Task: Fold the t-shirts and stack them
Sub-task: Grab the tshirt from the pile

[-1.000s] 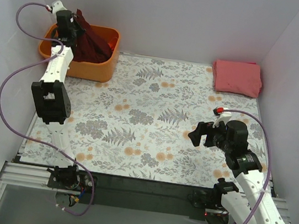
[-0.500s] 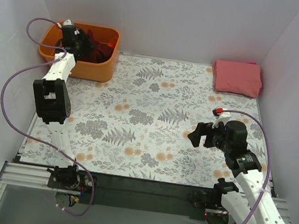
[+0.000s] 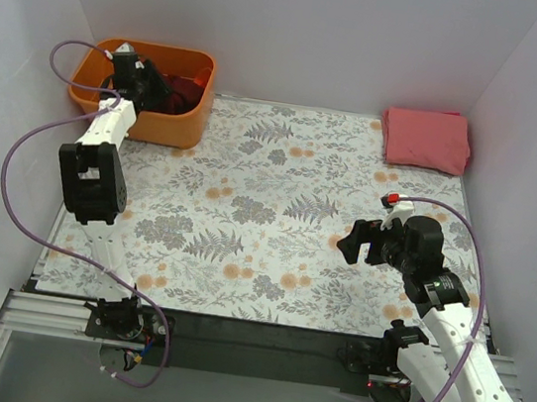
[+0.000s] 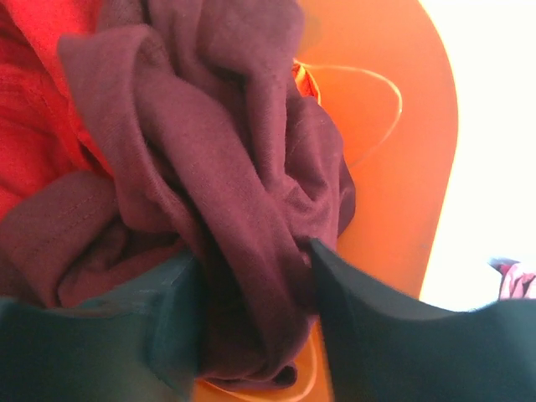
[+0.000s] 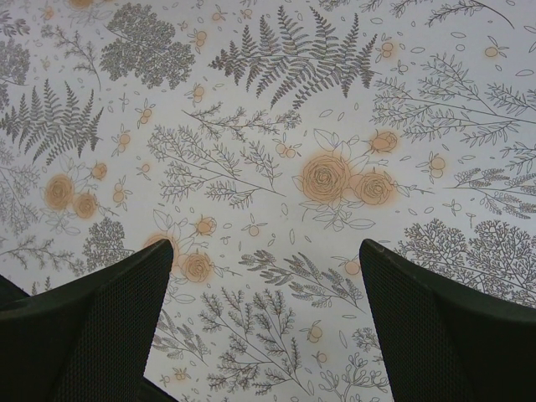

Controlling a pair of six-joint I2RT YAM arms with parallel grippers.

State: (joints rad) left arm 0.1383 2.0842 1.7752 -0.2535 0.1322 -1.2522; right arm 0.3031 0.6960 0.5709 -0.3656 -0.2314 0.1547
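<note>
A dark maroon t-shirt [image 4: 218, 167] lies bunched inside the orange bin [image 3: 184, 127] at the back left, on top of a bright red t-shirt [image 4: 33, 100]. My left gripper [image 3: 150, 84] reaches down into the bin. Its jaws stand apart, with a thick fold of the maroon cloth hanging between the fingers [image 4: 167, 318]. A salmon-pink t-shirt [image 3: 425, 139] lies folded at the back right corner of the table. My right gripper [image 3: 351, 243] hovers open over the floral cloth at the right, with nothing between its fingers [image 5: 435, 310].
The floral tablecloth [image 3: 267, 211] covers the table between the bin and the folded shirt. White walls close in the left, back and right sides. The left arm's purple cable [image 3: 31, 143] loops beside the bin.
The left gripper has come down from above the bin into it, bringing the raised maroon t-shirt with it, and its jaws have parted. The right arm has not moved.
</note>
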